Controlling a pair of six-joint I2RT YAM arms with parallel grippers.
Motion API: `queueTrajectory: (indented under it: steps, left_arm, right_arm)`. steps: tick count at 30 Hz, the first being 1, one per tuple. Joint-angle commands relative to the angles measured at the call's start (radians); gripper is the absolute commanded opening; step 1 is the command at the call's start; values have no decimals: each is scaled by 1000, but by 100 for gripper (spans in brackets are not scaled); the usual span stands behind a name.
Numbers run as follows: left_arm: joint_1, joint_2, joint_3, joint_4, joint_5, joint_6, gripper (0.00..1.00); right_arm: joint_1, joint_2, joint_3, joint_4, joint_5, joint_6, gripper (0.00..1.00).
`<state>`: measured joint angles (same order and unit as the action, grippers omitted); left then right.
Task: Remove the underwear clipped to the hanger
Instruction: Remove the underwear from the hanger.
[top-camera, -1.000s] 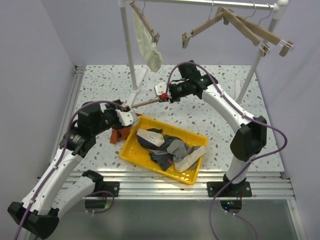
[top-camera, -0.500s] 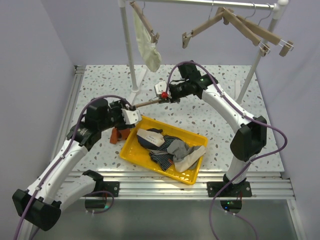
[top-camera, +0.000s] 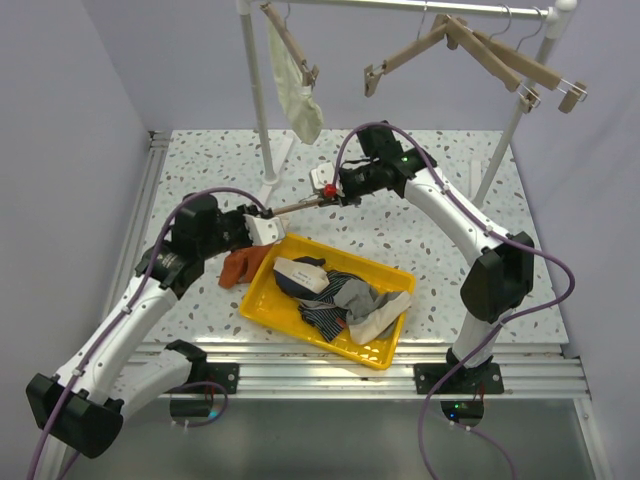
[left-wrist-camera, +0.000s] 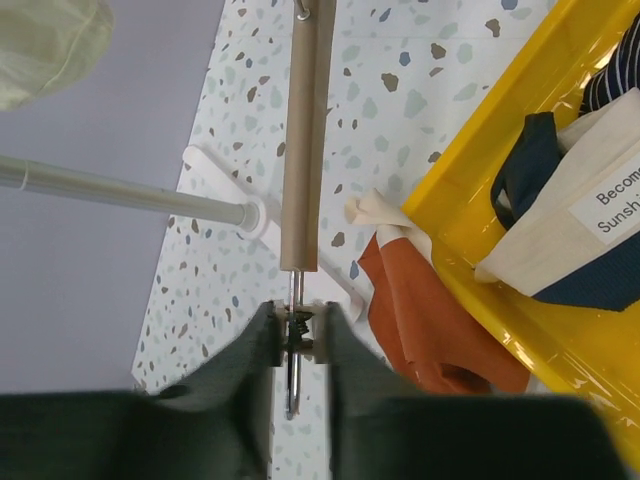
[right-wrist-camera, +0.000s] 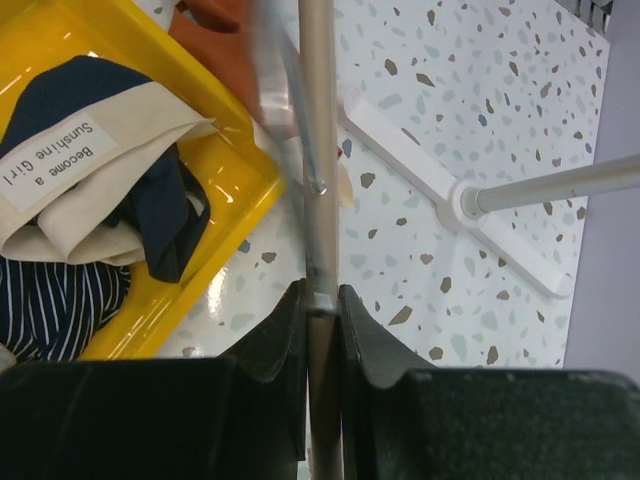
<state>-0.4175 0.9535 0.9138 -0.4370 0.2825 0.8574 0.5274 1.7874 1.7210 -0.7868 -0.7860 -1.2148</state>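
Lying beside tray (top-camera: 262, 300): orange-red underwear (top-camera: 243, 264).

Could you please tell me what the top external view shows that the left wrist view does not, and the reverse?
Only the top external view shows the empty wooden hangers on the rail, both arms, and the right hand gripping one end of a wooden hanger. Only the left wrist view shows the left hand closed on that hanger's metal clip. Both show the yellow tray of underwear, the orange-red briefs on the table beside it, the pale cream-green briefs and the rack's white base.
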Motion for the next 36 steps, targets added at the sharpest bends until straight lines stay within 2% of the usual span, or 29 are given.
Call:
queueTrajectory:
  steps: [1,2,3,4,10,16,22,25,31,34,36]
  left_arm:
    - [0,-36,33,76,-16,-26,40]
    - [0,-44,33,80,-8,-32,56]
    - [0,-51,33,83,-3,-40,99]
    - [0,-64,37,81,3,-56,100]
    - [0,-71,85,52,72,-130,100]
    - [0,-1,108,0,210,-169,99]
    - [-1,85,112,61,331,-230,91]
    - [-12,142,138,54,342,-233,85]
    - [-64,218,165,7,248,-210,68]
    - [-78,222,157,3,190,-199,53]
    - [-90,222,152,-8,156,-189,47]
  right_arm:
    - [0,-42,17,14,-55,41,0]
    - [0,-42,17,18,-53,46,0]
    - [2,-40,17,20,-50,46,0]
    - [0,-37,18,21,-38,44,0]
    - [3,-34,25,-14,34,-51,0]
    - [5,-26,54,-83,28,-94,0]
    - [29,-34,35,-134,22,-123,0]
    - [36,-39,31,-131,24,-120,0]
    - [34,-28,55,-129,14,-91,0]
    - [34,-28,51,-126,8,-81,0]
    - [36,-29,48,-123,5,-78,0]
